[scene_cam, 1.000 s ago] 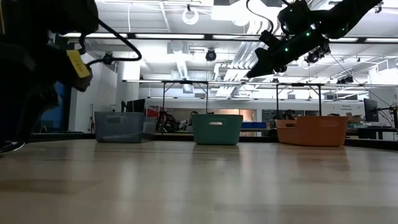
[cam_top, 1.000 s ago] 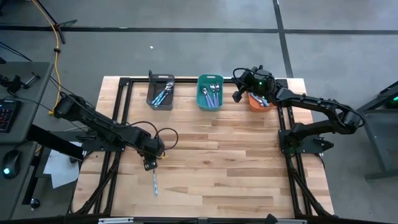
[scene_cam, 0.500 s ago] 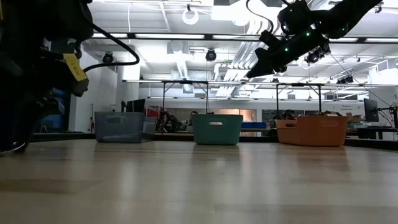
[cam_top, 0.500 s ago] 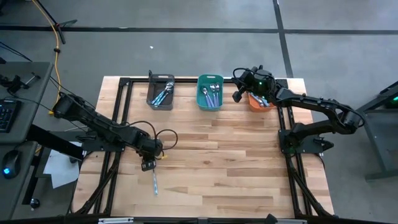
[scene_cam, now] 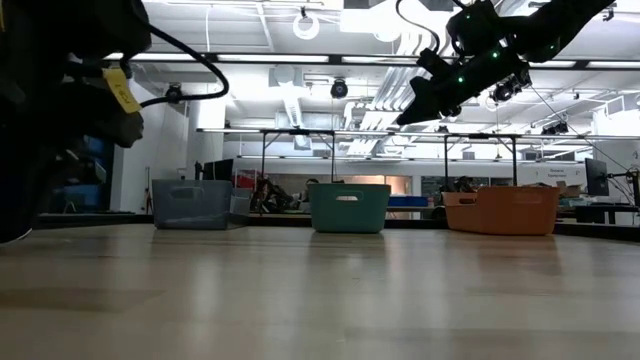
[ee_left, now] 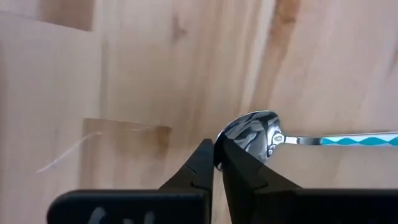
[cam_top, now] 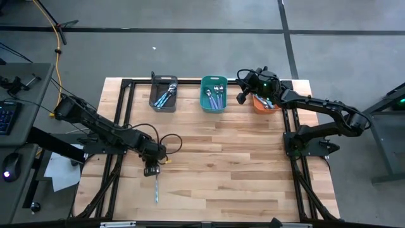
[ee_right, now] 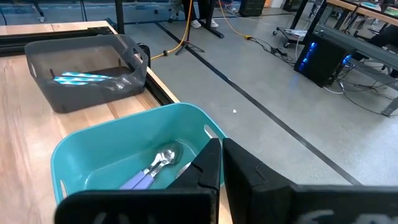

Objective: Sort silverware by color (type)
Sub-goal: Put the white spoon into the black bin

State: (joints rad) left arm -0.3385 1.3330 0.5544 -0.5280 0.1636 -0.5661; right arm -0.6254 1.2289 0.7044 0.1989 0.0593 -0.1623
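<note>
Jaws of left gripper have just closed, pinching spoon bowl, lower-left surface; pickup begins. Right gripper jaws pressed together.

wooden table: one spoon, three bins seemingly along far edge

Two black arms. Left arm: looped black cable, yellow tag. Right arm: small green lights near wrist.
</note>
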